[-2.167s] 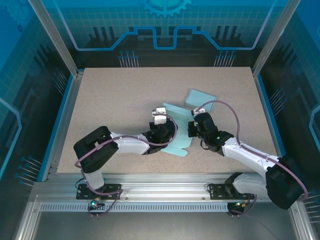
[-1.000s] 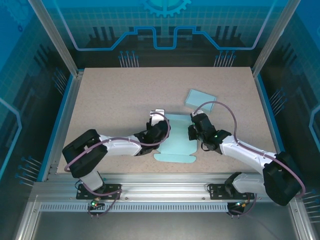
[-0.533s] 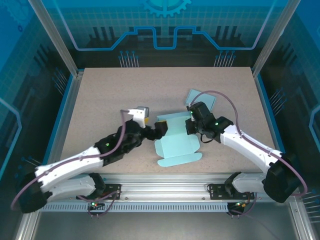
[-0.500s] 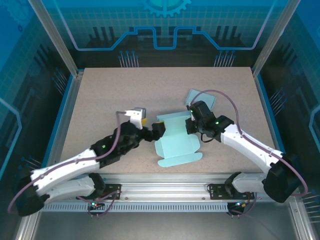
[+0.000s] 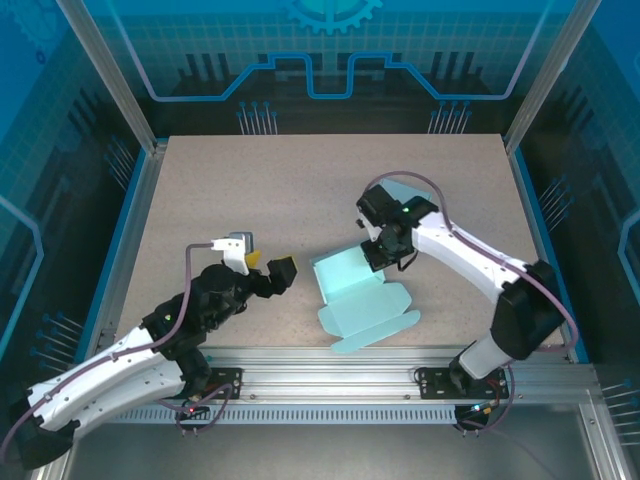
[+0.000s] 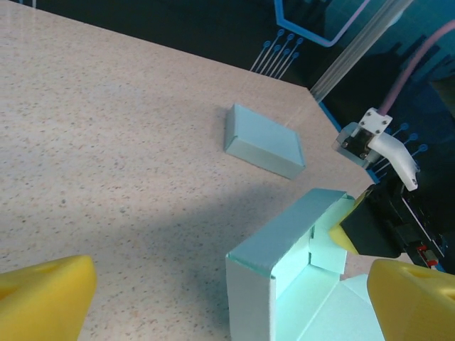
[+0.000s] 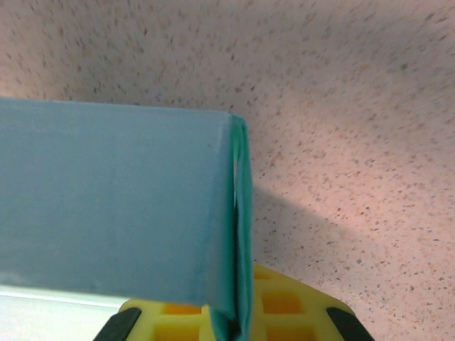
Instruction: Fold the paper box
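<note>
Left end effector (image 5: 268, 268) now wide apart, off the paper box (image 5: 357, 287).

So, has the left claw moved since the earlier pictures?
Yes. The left claw has let go of the paper box and drawn back leftward, toward the table's left edge; it stands open.

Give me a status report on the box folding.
Left gripper open, off the paper box. Right gripper shut on its raised wall. Second box lies apart, behind.
</note>
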Controlling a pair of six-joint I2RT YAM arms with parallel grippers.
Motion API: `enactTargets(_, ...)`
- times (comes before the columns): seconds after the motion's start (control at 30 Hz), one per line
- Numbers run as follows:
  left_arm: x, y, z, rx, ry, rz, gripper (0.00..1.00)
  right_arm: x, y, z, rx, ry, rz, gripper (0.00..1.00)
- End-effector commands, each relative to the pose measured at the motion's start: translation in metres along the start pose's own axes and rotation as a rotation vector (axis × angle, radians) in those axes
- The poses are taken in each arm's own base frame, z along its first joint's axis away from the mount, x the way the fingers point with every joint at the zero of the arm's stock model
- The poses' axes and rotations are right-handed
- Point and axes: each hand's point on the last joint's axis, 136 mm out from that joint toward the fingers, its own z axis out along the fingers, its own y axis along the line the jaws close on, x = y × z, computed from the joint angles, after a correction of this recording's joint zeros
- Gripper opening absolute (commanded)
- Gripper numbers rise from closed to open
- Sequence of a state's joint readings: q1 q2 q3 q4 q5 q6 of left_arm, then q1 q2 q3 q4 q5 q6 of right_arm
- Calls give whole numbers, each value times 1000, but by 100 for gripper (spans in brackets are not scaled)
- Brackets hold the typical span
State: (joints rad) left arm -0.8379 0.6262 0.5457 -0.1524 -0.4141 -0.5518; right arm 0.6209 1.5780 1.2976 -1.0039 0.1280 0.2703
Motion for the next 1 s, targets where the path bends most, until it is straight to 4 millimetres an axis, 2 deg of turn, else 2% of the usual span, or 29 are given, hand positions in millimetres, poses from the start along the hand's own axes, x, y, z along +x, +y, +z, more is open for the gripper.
enactTargets(0.0,4,11,1,-28,8,-10,99,5,7,6,-23,129,-51,0)
enactTargets(0.23,5,16,3,-25,12,-15,99,-12,4,34,40,275,-98,0)
enactTargets(0.43,5,21,3,-34,13,-19,99,-21,-7,67,140,415,-139,0)
enactTargets(0.67,3,24,2,-35,7,4,99,-39,-26,95,307,470,-154,0)
enactTargets(0.8,2,26,3,-44,2,16,99,-41,-32,126,377,519,-178,1)
enactTargets(0.97,0,30,3,-61,-8,28,99,-40,-29,162,464,542,-268,1)
